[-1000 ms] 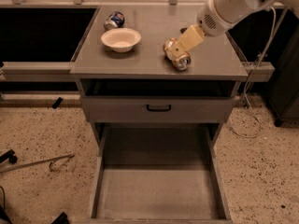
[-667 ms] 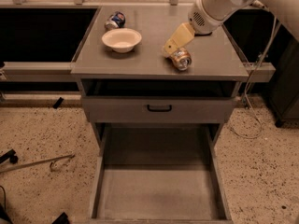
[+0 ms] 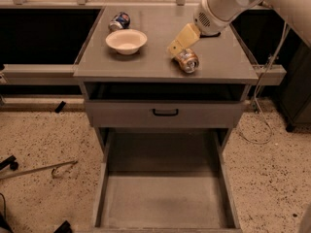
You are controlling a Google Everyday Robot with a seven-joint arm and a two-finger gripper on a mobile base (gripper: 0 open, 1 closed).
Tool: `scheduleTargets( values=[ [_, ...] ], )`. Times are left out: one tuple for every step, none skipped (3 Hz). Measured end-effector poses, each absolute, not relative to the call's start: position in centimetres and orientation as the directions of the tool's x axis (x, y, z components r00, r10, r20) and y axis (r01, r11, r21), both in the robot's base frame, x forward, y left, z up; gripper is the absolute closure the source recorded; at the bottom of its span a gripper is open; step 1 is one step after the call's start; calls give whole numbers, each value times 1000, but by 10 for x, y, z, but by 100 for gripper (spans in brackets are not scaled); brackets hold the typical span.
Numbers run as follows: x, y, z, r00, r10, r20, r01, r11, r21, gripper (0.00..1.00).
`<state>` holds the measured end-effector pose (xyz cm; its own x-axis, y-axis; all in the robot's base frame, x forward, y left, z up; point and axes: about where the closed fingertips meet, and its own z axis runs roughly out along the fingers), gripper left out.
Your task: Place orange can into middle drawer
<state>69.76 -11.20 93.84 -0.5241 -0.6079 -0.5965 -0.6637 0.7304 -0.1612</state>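
Observation:
The orange can (image 3: pixel 187 60) lies on its side on the grey cabinet top (image 3: pixel 146 62), right of centre, with one silver end facing the front. My gripper (image 3: pixel 181 41) hangs just behind and above the can, tilted down to the left, at or very near the can's upper side. The white arm (image 3: pixel 221 6) comes in from the upper right. The middle drawer (image 3: pixel 165 198) stands pulled out at the bottom of the cabinet, its wide grey floor bare.
A white bowl (image 3: pixel 126 41) sits on the left of the top, with a blue-and-white can (image 3: pixel 119 21) lying behind it. A shallow grey drawer front with a black handle (image 3: pixel 165 112) is above the open drawer. A cable (image 3: pixel 257 115) hangs at the right.
My gripper has shifted a little to the left, from the can's right side to behind it. The can has stayed lying on the cabinet top.

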Motion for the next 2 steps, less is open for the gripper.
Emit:
scheduleTargets(
  values=[
    [716, -115, 917, -574, -565, -592, -621, 772, -135, 0],
    [726, -118, 901, -607, -534, -589, -587, 801, -120, 0]
  ],
)
